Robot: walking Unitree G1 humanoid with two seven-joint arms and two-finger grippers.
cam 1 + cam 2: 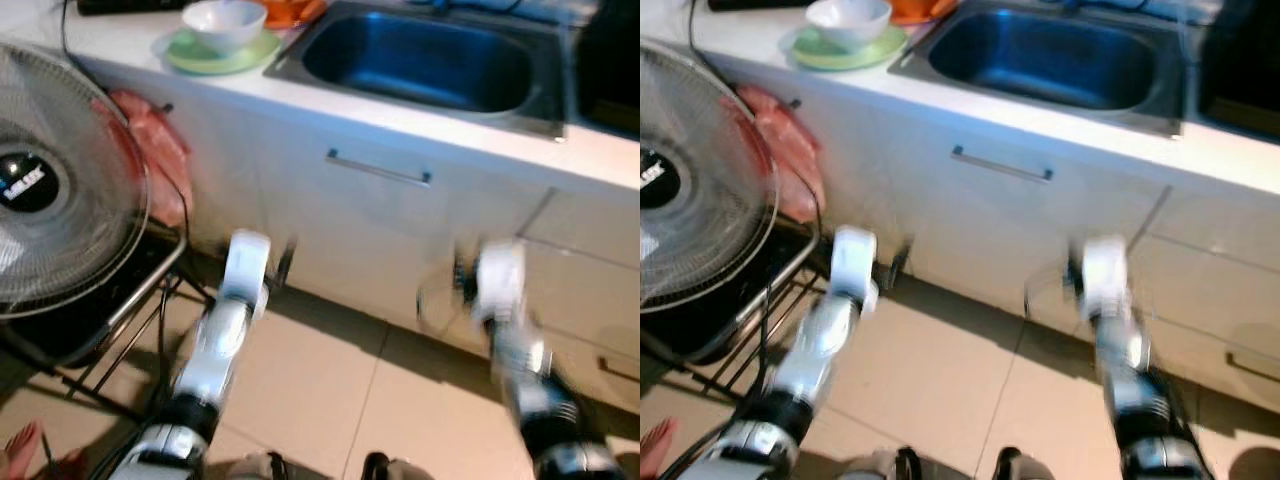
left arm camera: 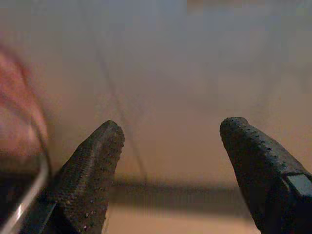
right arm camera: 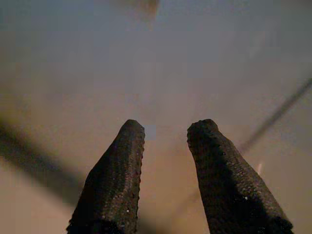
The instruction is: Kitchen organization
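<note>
Fan at far left, its round wire guard facing us, standing on a black-topped metal stand. Behind the guard's right edge we note a pink bag hanging against the cabinet front. Above it, on the white counter, a white bowl sits on a green plate; something orange lies just beyond, too cut off to identify. Next along, a steel sink sunk in the counter, and below it a cabinet door with a slim bar handle.

Our left gripper hangs low before the cabinet base, near the stand, fingers spread wide with nothing between them. The bowl and plate stand well above it and slightly to its left, on the counter, well apart from it.

Our right gripper hangs low below the sink's right end, fingers parted by a narrow gap, empty, facing the pale cabinet front. Both arms are motion-blurred in the head views.
</note>
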